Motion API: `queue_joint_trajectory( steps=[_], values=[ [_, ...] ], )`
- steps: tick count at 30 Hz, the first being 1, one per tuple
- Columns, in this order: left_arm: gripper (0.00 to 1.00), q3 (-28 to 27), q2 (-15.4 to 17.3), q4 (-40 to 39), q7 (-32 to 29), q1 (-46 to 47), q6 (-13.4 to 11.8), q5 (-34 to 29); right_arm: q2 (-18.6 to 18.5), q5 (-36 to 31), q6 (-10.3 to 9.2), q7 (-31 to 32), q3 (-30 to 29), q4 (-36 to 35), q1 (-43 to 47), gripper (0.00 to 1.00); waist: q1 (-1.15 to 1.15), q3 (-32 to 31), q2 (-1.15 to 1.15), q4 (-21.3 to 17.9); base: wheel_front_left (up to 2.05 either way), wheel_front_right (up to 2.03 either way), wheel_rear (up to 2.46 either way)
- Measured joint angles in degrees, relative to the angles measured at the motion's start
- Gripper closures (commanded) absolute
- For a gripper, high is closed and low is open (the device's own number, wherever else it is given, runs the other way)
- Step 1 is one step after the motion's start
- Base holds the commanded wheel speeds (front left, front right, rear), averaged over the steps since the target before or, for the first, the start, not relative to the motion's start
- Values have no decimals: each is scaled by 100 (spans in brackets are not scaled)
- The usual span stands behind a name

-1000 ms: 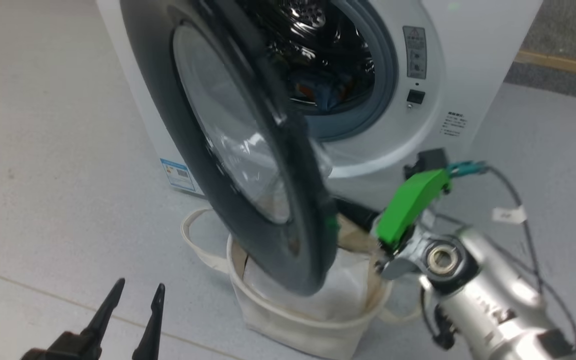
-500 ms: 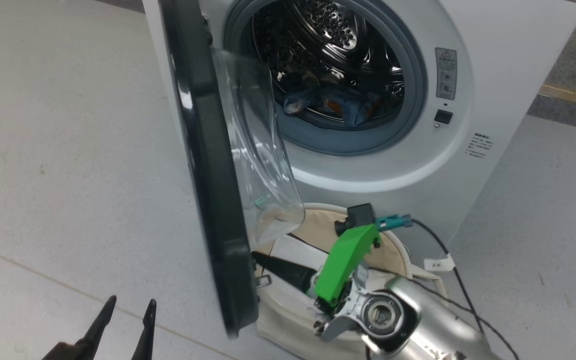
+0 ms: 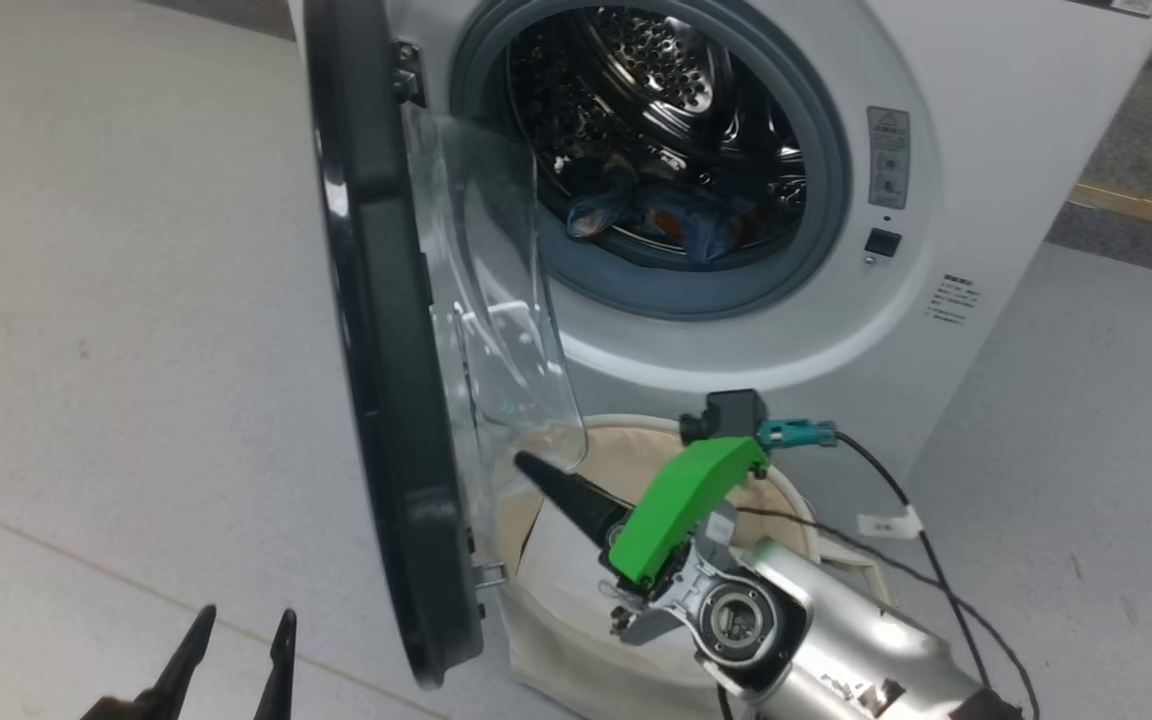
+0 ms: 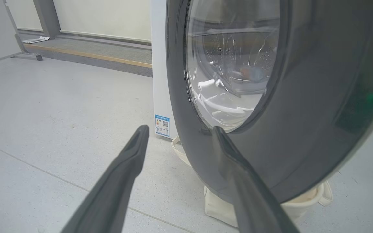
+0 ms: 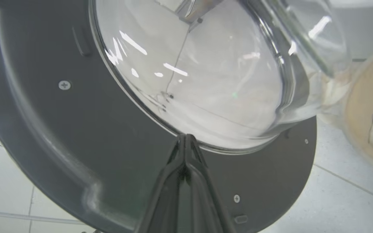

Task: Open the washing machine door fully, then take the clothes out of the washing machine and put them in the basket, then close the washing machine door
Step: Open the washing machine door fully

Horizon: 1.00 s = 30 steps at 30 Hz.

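Door-opening step: right gripper (image 3: 528,463), fingers pressed together, noses at the inner face of the door (image 3: 376,400) above the basket (image 3: 636,425), left gripper (image 3: 244,625) spread wide, clothes (image 3: 656,215) in the drum, and next I'd say back away from the door and open the right gripper.
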<state>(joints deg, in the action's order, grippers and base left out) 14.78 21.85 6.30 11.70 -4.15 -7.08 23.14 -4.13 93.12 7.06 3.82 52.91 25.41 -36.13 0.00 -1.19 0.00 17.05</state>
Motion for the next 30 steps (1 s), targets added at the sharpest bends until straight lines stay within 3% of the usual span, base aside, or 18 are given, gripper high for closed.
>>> queue_joint_trajectory(
  steps=[1, 2, 9, 15, 26, 30],
  values=[
    [0, -18, 10, -19, 0, -31, -3, 23, -11, -121, 0, -137, -4, 34, 0, 13, 0, -8, 0, -24, 0, 0, 0],
    [0, -32, 18, -34, 0, -67, -4, 29, -27, -226, 0, -269, -15, 57, 0, 0, 0, -16, 0, -50, 0, 0, 0],
    [0, -82, 84, -174, 0, -186, -102, 42, -517, -1109, 0, -1050, 63, -176, 8, 0, 0, -74, 0, -214, 0, 0, 0],
    [0, -153, 145, -325, -7, -300, -200, 91, -981, -2760, 0, -1683, 209, -201, 90, 0, 0, -126, 0, -300, 0, 0, 0],
    [0, -303, 221, -581, -7, -544, -328, 177, -865, -5591, 0, -1805, -1259, -624, 1545, 0, 0, -202, 0, -384, 0, 0, 0],
    [0, -305, 249, -623, -8, -545, -350, 185, -698, -6178, 1, -1695, -1844, -847, 2130, 0, 0, -230, 0, -348, 0, 0, 0]
  ],
)
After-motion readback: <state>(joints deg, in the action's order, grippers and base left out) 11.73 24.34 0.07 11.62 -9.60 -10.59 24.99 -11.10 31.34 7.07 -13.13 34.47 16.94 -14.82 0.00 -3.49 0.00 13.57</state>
